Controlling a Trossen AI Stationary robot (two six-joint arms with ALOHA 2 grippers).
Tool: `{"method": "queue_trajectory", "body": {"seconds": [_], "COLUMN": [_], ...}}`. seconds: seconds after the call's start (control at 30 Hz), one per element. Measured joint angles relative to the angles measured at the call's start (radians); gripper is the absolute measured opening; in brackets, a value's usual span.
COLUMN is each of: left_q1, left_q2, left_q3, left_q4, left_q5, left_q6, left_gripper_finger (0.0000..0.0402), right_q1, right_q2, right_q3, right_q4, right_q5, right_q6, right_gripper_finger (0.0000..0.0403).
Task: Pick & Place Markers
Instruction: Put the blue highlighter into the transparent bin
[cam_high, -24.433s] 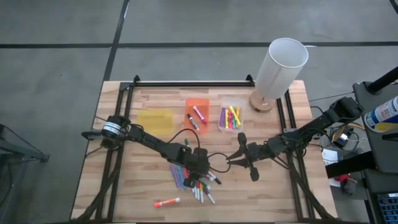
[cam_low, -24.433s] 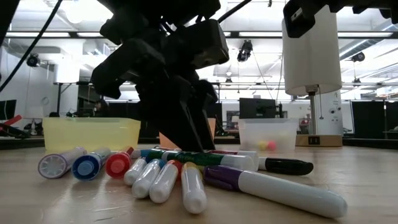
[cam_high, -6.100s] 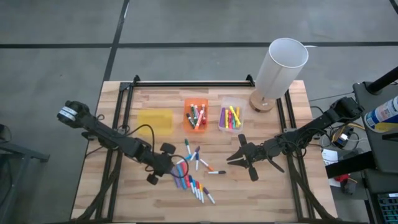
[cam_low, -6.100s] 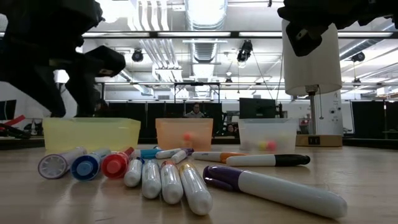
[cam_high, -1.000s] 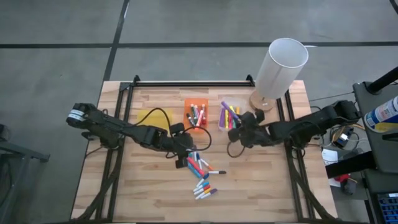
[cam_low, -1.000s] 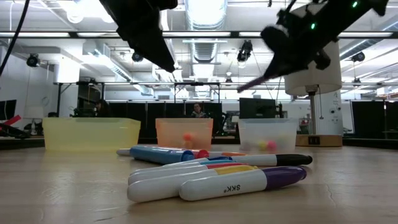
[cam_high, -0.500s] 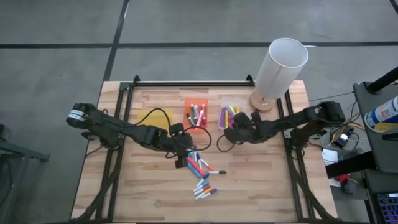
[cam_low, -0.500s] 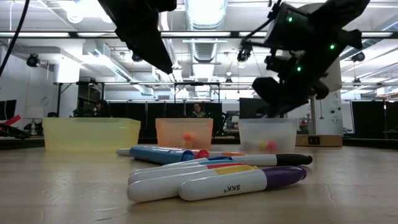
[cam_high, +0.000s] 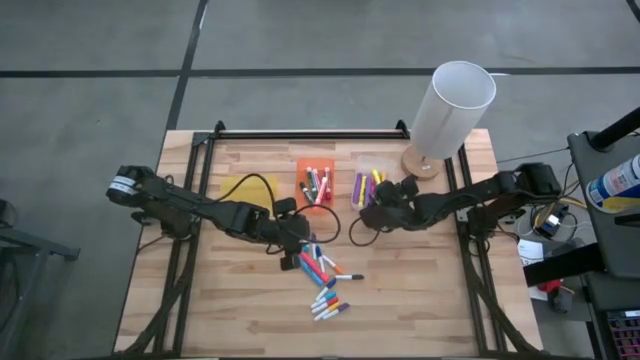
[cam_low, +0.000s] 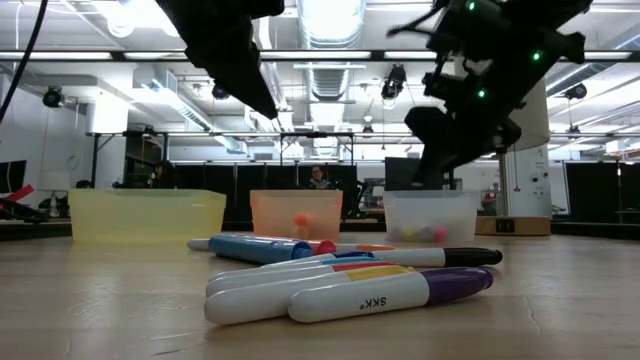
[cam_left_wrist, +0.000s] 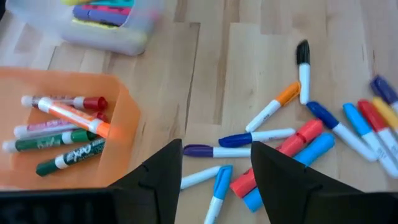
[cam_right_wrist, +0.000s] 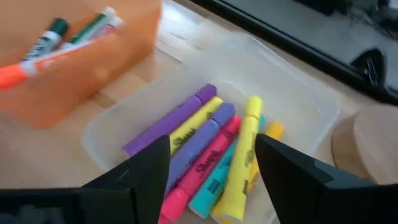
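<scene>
Markers (cam_high: 322, 278) lie scattered mid-table; others fill the orange bin (cam_high: 316, 184) and clear bin (cam_high: 369, 187). Right gripper (cam_right_wrist: 211, 163) hovers over the clear bin, left gripper (cam_left_wrist: 216, 167) over the pile, both with jaws apart. Crowded markers risk a double grab.

From table height I see the markers (cam_low: 350, 285) lying in a loose pile on the worktop (cam_low: 100, 310), nearest one white with a purple cap, a black-capped one behind it pointing right, a blue one further left. Far across: yellow bin (cam_low: 147, 216) left, orange bin (cam_low: 297, 214) middle, clear bin (cam_low: 430, 217) right. My left claw (cam_low: 225, 50) hangs dark above the pile's left. My right claw (cam_low: 455, 120) hangs over the clear bin, green lights on it. A person's head shows beyond the orange bin.
</scene>
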Motion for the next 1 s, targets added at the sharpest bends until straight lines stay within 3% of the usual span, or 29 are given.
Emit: {"method": "queue_trajectory", "body": {"seconds": [0.2, 0.47, 0.73, 1.0], "left_q1": [0.0, 0.0, 0.0, -0.004], "left_q2": [0.0, 0.003, 0.044, 0.154], "left_q3": [-0.046, -0.194, -0.264, -0.268], "left_q4": [0.009, 0.154, 0.311, 0.387], "left_q5": [0.105, 0.159, 0.363, 0.379], "left_q6": [0.213, 0.327, 0.33, 0.318], "left_gripper_finger": [0.0186, 0.0186, 0.0186, 0.0186], "right_q1": [0.063, 0.172, 0.234, 0.239], "right_q2": [-0.029, -0.035, -0.035, -0.035], "right_q3": [0.008, 0.008, 0.041, 0.069], "right_q4": [0.006, 0.022, 0.036, 0.036], "right_q5": [0.002, 0.001, 0.001, 0.006], "right_q6": [-0.068, -0.067, -0.068, -0.094], "right_gripper_finger": [0.0245, 0.0246, 0.0247, 0.0247]}}
